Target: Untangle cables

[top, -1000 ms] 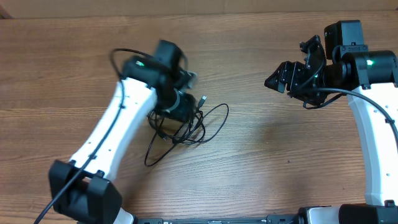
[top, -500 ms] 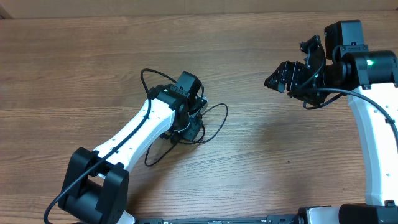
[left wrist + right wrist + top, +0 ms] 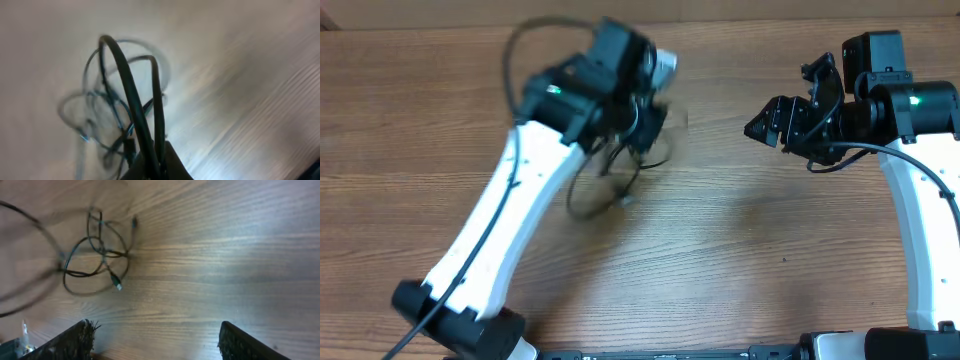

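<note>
left gripper (image 3: 155, 161) is up over the tabletop (image 3: 740, 250), left-centre in the overhead view, w/ its arm and wrist smeared by blur. its jaws look closed tight on the cables (image 3: 131, 100): in the left wrist view two thick black strands run straight out from btwn the dark fingers at the bottom edge and arc up into a bunch of overlapping loops. the loops are still knotted together, several thin strands crossing near the middle. in the overhead view the bundle hangs just below and beside the gripper; can't tell whether the lowest loop touches the wood, too blurry.

the right wrist view shows the same bundle at upper left, one silvery plug end (image 3: 117, 285) dangling at the low right side of the loops, a second small plug end up near the top right of the bunch.

right gripper (image 3: 155, 330) sits at the right side of the tabletop, pointed toward the bundle but well apart from it. its jaws are wide apart, nothing btwn them, only bare wood grain showing under the two fingertips.
</note>
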You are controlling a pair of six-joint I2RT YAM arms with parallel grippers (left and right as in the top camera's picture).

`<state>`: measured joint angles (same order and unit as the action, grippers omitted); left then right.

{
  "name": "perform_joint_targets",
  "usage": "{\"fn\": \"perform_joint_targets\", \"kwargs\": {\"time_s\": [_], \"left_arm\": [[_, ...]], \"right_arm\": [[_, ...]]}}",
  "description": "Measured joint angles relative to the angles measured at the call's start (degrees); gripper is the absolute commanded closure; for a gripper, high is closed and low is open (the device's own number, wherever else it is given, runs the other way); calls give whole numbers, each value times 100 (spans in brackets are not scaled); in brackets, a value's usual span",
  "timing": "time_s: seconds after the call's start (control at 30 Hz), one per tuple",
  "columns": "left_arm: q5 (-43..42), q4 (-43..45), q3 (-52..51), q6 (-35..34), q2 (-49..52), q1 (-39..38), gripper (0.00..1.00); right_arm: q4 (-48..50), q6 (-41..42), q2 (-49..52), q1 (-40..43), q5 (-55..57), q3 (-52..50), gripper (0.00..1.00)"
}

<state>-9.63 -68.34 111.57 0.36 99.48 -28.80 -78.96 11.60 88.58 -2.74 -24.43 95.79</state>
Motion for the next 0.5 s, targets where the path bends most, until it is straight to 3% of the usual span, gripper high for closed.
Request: {"fn": "perform_joint_targets", "kwargs": {"time_s": [0.2,0.5], "left_arm": [[-459,-195,1683,-17,-59,0,95],[-966,-214,1917,-20,-85,0,95]], "right_arm": [[334,-503,0,2,-511,0,16],[1209,-933,0,-201,-1598,-2,7]]}}
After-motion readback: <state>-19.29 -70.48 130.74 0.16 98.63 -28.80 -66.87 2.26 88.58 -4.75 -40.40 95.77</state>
